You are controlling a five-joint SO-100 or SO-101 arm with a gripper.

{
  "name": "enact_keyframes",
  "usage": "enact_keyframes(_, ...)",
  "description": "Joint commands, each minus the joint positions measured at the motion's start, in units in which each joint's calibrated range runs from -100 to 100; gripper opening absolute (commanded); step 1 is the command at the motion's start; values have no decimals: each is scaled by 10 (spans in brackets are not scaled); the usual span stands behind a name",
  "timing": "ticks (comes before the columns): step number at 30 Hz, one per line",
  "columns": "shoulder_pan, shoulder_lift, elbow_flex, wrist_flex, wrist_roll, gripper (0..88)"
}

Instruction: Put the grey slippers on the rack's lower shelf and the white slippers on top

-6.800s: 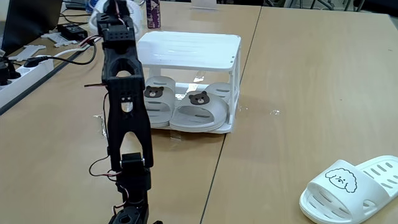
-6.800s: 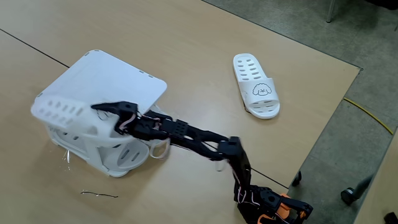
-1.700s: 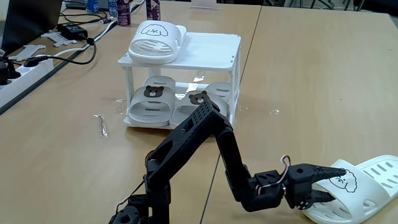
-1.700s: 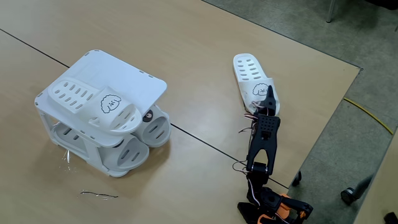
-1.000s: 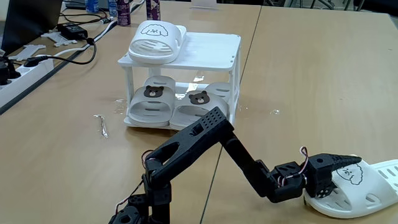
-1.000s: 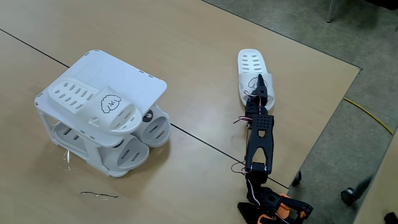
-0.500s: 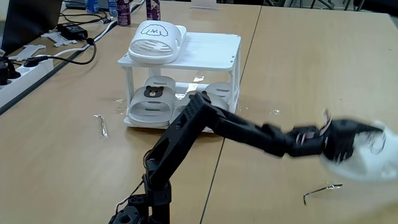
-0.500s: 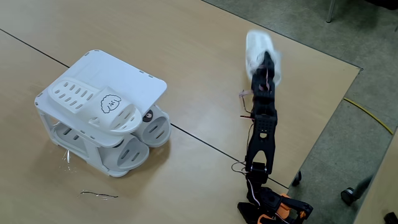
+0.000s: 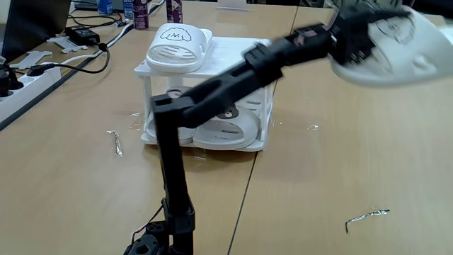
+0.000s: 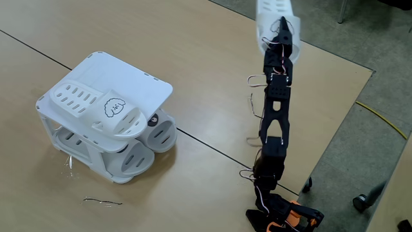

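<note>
My gripper [image 9: 376,28] is raised high at the upper right of a fixed view, shut on the strap of a white slippers shoe [image 9: 400,51] that hangs well above the table. From above, in a fixed view, the same gripper [image 10: 281,27] holds that shoe [image 10: 271,11] near the top edge. The other white shoe [image 9: 177,42] lies on the top [image 9: 233,53] of the rack [image 10: 138,80], on its left side. The grey slippers [image 9: 230,131] with bear faces sit on the lower shelf [image 9: 258,145]; my arm partly hides them.
A bent wire [image 9: 364,216] lies on the table at front right, another wire [image 9: 115,142] left of the rack. A power strip [image 9: 28,81] and cables run along the left edge, bottles [image 9: 173,14] stand behind. The table edge [image 10: 335,122] drops to floor.
The gripper closed on the white slipper at the table's front right and lifted it high above the table. The rack and the shoes on its lower shelf have not moved.
</note>
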Motion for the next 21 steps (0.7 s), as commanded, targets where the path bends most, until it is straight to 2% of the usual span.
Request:
enact_keyframes(1, -75, -155, -16, 4, 4, 6)
enact_keyframes(9, -347, -200, 49, 3, 4, 6)
enact_keyframes(13, -447, -197, 84, 2, 4, 6)
enact_keyframes(17, -507, -196, 138, 0, 4, 6)
enact_keyframes(21, -518, -132, 117, -2, 4, 6)
